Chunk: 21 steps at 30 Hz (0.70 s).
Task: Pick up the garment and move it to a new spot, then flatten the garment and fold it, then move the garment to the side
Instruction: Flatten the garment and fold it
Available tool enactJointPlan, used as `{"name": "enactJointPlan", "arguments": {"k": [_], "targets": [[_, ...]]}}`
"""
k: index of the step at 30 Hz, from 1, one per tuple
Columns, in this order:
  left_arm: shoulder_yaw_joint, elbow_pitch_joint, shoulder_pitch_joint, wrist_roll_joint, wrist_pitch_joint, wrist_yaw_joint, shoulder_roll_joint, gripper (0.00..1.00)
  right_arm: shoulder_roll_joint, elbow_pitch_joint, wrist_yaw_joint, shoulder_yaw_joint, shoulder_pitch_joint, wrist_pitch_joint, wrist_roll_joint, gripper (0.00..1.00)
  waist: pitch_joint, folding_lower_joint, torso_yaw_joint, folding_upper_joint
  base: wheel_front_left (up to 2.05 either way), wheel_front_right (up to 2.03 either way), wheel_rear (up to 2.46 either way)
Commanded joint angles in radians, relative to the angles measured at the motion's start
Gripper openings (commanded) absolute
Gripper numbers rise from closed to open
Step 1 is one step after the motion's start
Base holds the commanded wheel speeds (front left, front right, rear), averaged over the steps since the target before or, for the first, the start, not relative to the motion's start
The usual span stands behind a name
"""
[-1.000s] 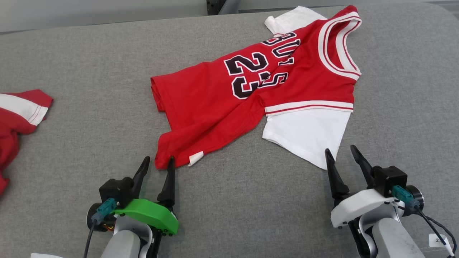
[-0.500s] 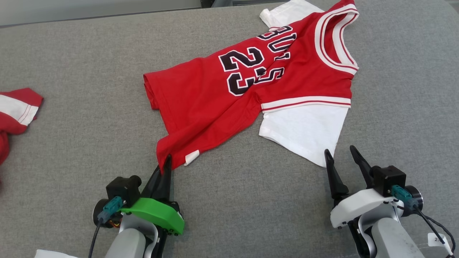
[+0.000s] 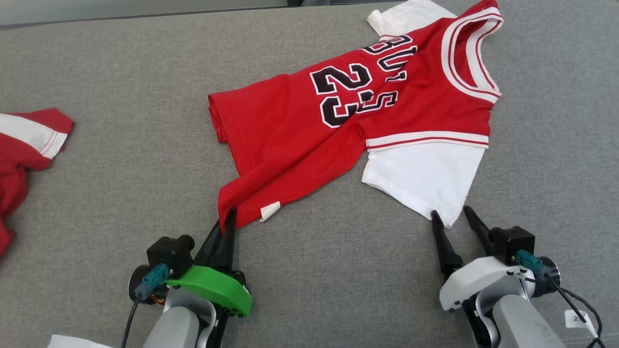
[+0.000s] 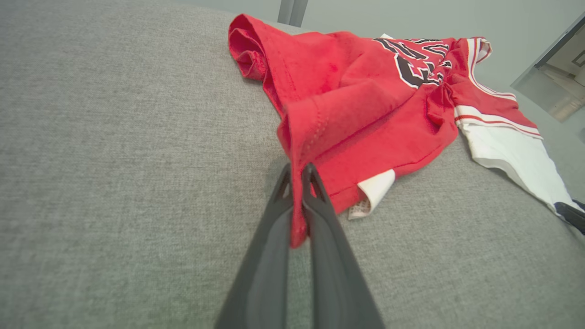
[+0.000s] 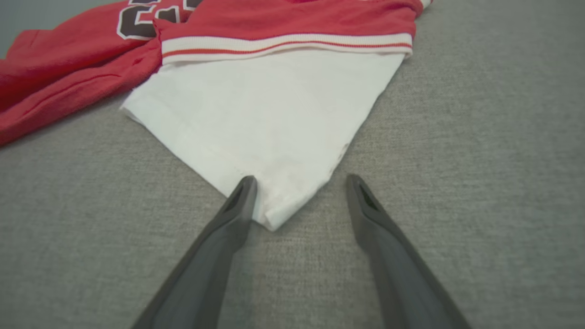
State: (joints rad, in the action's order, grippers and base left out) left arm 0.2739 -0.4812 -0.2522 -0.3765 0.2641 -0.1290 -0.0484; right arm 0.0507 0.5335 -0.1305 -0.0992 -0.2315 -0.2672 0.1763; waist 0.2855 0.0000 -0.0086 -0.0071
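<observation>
The garment is a red jersey with black "23" and white sleeves, lying crumpled on the grey surface. My left gripper is shut on the garment's red hem corner; in the left wrist view the red cloth is pinched between the two fingers of that gripper. My right gripper stands open at the tip of the white sleeve. In the right wrist view the sleeve corner lies between the spread fingers of that gripper, nearer the left one.
A second red and white cloth lies at the far left edge. The grey fabric surface stretches around the garment. A white tag hangs by the right arm's cable.
My left gripper has closed onto the red hem corner. My right gripper has moved down and a little to the left so the white sleeve corner sits between its fingers. The camera has shifted slightly.
</observation>
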Motion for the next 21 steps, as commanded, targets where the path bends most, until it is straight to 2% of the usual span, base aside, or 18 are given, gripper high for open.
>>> {"name": "enactJointPlan", "arguments": {"k": [1,2,3,4,5,6,7,12,21], "targets": [[0.001,0.006,-0.006,0.004,0.0,-0.003,-0.004,0.0,-0.001,0.034,0.0,-0.018,-0.01,0.006,-0.001,1.0,0.008,0.0,0.006,0.0071,0.0,0.0,0.0],[0.001,0.007,-0.009,0.005,0.0,-0.003,-0.004,0.0,-0.001,0.049,0.0,-0.025,-0.017,0.009,-0.001,0.95,0.011,0.0,0.007,0.0071,0.0,0.0,0.0],[0.002,0.007,-0.011,0.005,0.0,-0.003,-0.004,0.0,-0.002,0.069,0.0,-0.033,-0.025,0.011,-0.006,0.78,0.013,0.0,0.009,0.0071,0.0,0.0,0.0],[0.003,0.007,-0.014,0.004,0.0,-0.003,-0.004,0.0,-0.002,0.087,0.0,-0.042,-0.029,0.012,-0.006,0.5,0.015,0.0,0.011,0.0071,0.0,0.0,0.0],[0.004,0.008,-0.017,0.004,0.0,-0.003,-0.004,0.0,-0.004,0.104,-0.001,-0.05,-0.036,0.013,-0.004,0.33,0.017,0.0,0.013,0.0071,0.0,0.0,0.0],[0.005,0.008,-0.019,0.004,0.0,-0.003,-0.004,0.0,-0.004,0.119,-0.001,-0.056,-0.039,0.014,-0.003,0.05,0.018,0.0,0.015,0.0071,0.0,0.0,0.0],[0.005,0.008,-0.02,0.004,0.0,-0.003,-0.004,0.0,-0.005,0.13,-0.001,-0.059,-0.042,0.015,0.001,0.0,0.018,0.0,0.016,0.0071,0.0,0.0,0.0],[-0.004,0.012,-0.01,0.009,0.0,-0.003,-0.004,0.0,0.007,0.088,0.0,-0.023,-0.041,0.009,0.019,0.0,-0.012,0.0,0.017,0.0071,0.0,0.0,0.0],[-0.074,0.103,0.049,0.023,0.0,-0.003,-0.009,0.0,0.01,-0.107,0.0,0.073,0.009,0.003,0.052,0.0,-0.167,0.0,-0.009,0.0071,0.0,0.0,0.0]]}}
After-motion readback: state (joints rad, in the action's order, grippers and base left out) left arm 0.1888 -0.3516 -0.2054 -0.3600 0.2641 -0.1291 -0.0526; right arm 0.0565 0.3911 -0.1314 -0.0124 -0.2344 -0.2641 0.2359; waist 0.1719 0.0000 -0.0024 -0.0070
